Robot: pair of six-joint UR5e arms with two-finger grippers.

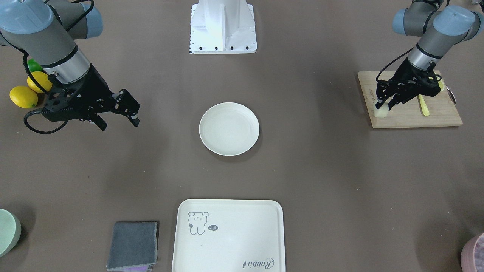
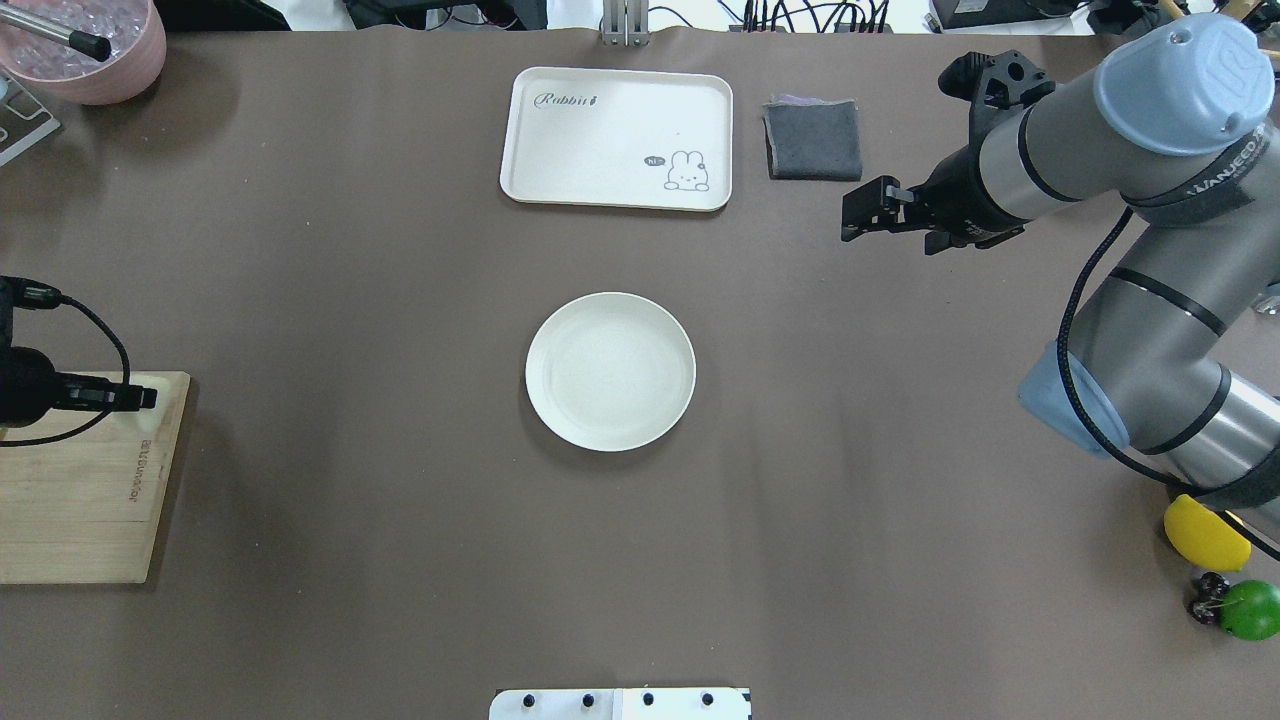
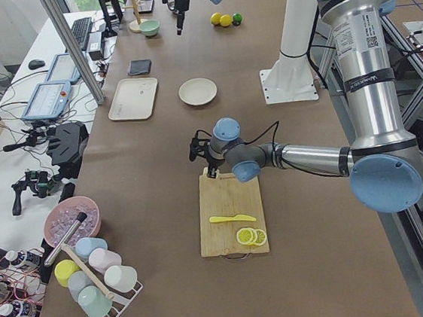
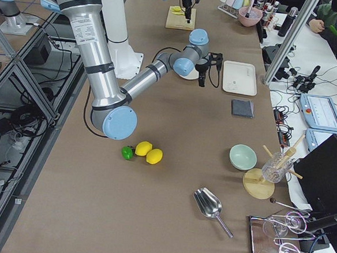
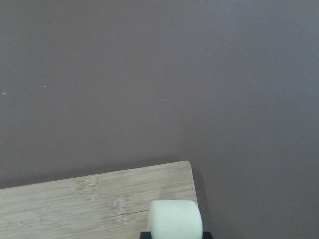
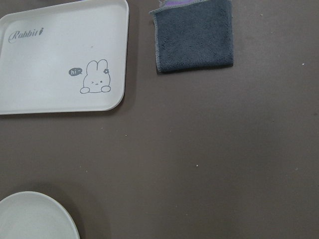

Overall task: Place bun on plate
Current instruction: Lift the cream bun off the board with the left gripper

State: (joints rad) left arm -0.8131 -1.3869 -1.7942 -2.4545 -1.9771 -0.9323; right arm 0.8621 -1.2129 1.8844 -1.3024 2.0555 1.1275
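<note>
Bun [image 5: 174, 219] — pale cream, a short cylinder with soft edges, lowest in the left wrist view. It sits at the corner of the bamboo cutting board [image 1: 412, 117], on the side toward the plate.

Holding it: left tool [image 1: 382, 107], which we enter as clenched on the bun, a black fingertip showing at either flank. Whether the bun rests on the board or hangs just clear of it, we cannot tell.

Handling, by our judgement: light, soft and spongy, matte rather than slippery. It is not fragile but is apt to dent. We would hold it across the middle of its curved sides with mild pressure, since a hard squeeze could deform it or pop it loose.

Destination: plate [image 1: 229, 129], round, cream-white, plain raised rim, nothing on it. It lies at the middle of the table [image 1: 321, 170], well apart from the bun.

Idle: right tool [image 1: 118, 124], released, fingers spread, grasping nothing, above the table off to the plate's other side.

Also entered — yellow knife [image 1: 423, 105] on the same board, rabbit tray [image 1: 234, 234], grey cloth [image 1: 133, 245], two lemons [image 1: 23, 96].
</note>
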